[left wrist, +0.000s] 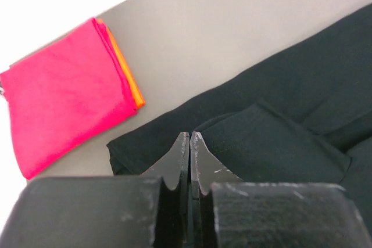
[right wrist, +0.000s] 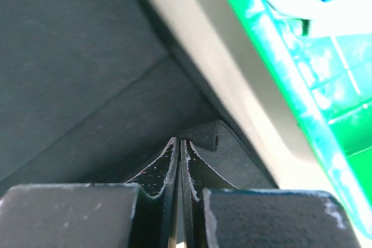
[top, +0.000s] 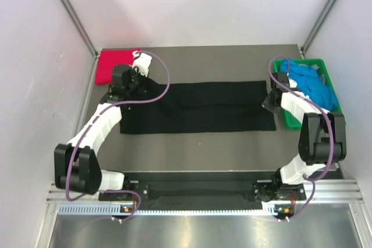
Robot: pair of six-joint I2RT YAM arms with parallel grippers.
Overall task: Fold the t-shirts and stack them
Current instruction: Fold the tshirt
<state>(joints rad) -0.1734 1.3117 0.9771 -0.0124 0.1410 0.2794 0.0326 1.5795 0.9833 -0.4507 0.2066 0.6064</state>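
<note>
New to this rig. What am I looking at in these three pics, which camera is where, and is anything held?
Two small robot arms are bolted at the table's near edge, each ending in a two-finger gripper. The wide picture comes from a fixed camera above and behind them. The other two come from wrist cameras looking along the fingers. On the table lies a black t-shirt, folded into a long strip. At the far left corner a folded magenta-red t-shirt sits on an orange one. A green crate on the right holds crumpled blue t-shirts. The left gripper and right gripper are closed at opposite ends of the black t-shirt and seem to pinch it.
</note>
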